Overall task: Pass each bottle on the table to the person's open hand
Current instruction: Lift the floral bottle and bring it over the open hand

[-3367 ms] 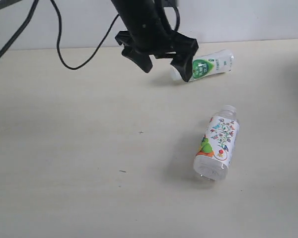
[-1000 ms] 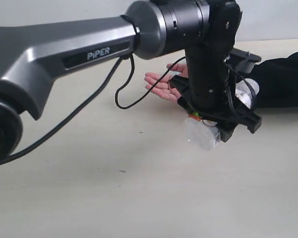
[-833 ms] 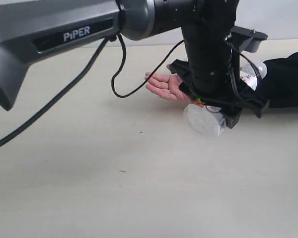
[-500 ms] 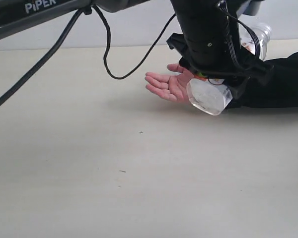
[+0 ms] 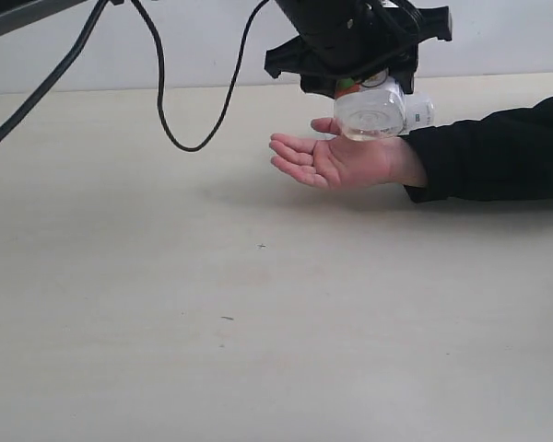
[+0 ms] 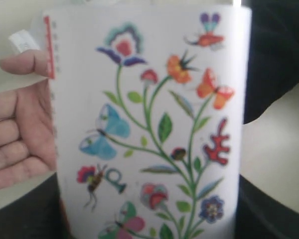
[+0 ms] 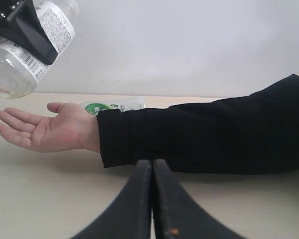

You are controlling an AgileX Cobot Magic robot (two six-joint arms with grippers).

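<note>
Left gripper (image 5: 355, 64) clamps the floral bottle (image 5: 372, 109) mid-body, airborne, base tilted down so a release should drop it into the open hand (image 5: 343, 162) at 9 o'clock. Green-label bottle (image 7: 109, 106) lies on table (image 7: 40, 199) behind the hand; right gripper (image 7: 152, 167) closed, empty.

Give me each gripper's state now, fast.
Left gripper: shut on the floral-label bottle, above the person's open hand.
Right gripper: shut, holding nothing.

Beige table (image 5: 166, 322): green-labelled bottle (image 7: 109, 106), forearm (image 5: 498, 152)
</note>
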